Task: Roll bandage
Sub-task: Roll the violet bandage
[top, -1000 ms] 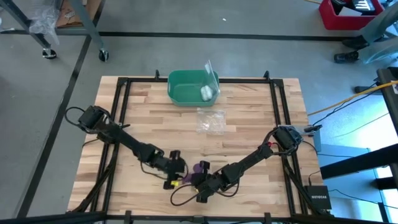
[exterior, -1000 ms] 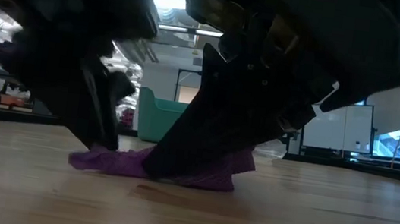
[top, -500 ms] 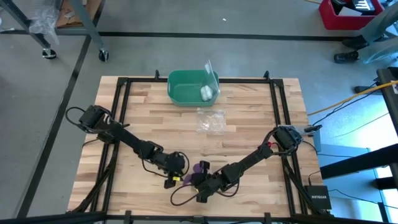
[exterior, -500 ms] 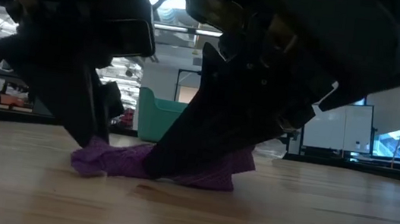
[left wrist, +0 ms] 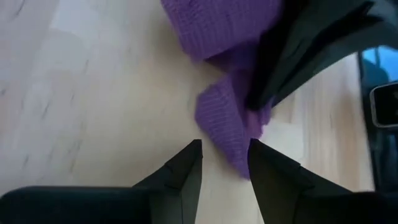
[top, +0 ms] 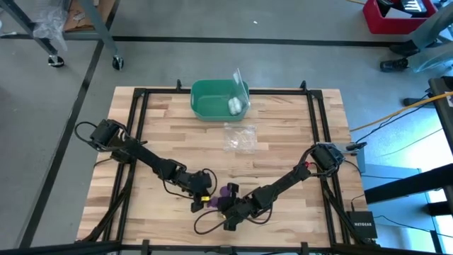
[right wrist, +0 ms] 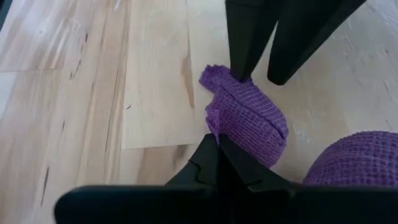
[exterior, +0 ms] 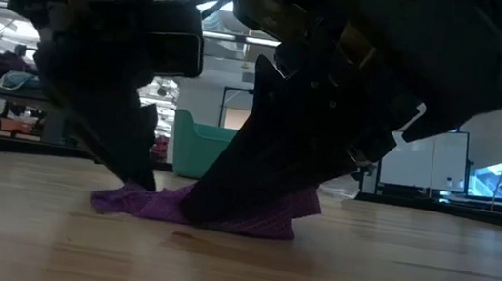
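— Where do the grippers stand?

— The right gripper (right wrist: 217, 151) has its fingers pressed together on the edge of the bandage (right wrist: 245, 121), pinning it to the table (top: 283, 134) near the front edge. The left gripper (left wrist: 224, 155) comes in from the other side, fingers parted, one tip resting on the free end (nothing clamped between them that I can see).

— And the bandage itself?

— Purple, ribbed, soft fabric. A flattened, folded flap lies between the two grippers, and a thicker rolled part (right wrist: 354, 158) sits just beside the right gripper. From the low view it is a crumpled heap (exterior: 223, 211) under both arms.
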Motion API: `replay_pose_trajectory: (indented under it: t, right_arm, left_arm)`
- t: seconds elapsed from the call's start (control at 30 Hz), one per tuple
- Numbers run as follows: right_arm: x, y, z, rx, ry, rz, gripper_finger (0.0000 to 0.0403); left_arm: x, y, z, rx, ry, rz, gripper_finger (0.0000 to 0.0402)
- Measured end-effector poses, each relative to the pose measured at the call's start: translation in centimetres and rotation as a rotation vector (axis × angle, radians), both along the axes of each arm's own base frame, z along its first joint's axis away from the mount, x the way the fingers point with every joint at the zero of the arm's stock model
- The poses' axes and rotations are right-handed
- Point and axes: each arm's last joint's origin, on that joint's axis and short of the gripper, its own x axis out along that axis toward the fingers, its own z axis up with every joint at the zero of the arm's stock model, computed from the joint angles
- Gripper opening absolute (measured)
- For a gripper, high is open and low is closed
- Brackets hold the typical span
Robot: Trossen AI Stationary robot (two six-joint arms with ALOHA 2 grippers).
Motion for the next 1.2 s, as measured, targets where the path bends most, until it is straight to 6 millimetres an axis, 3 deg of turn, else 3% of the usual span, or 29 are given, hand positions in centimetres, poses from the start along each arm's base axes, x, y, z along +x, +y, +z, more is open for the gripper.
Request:
replay_pose_trajectory:
  t: [0.4,0.5,0.67,1.2]
  right_arm:
    - [0.0,0.0,0.0,-0.005,-0.003,-0.005,0.0005]
    - [0.0,0.0,0.0,-0.005,-0.004,-0.006,0.0005]
    - [0.0,0.0,0.0,-0.006,-0.005,-0.006,0.0005]
    - [0.1,-0.2,0.1,-0.045,-0.017,-0.011,0.0005]
  left_arm:
    - [0.4,-1.0,-1.5,-0.015,-0.02,-0.028,0.0117]
    - [0.4,-1.1,-1.5,0.022,-0.04,-0.063,0.009]
    - [0.3,-1.1,-1.6,0.132,-0.074,-0.089,0.0012]
    - [-1.8,0.8,-0.4,0.446,0.066,0.077,0.0001]
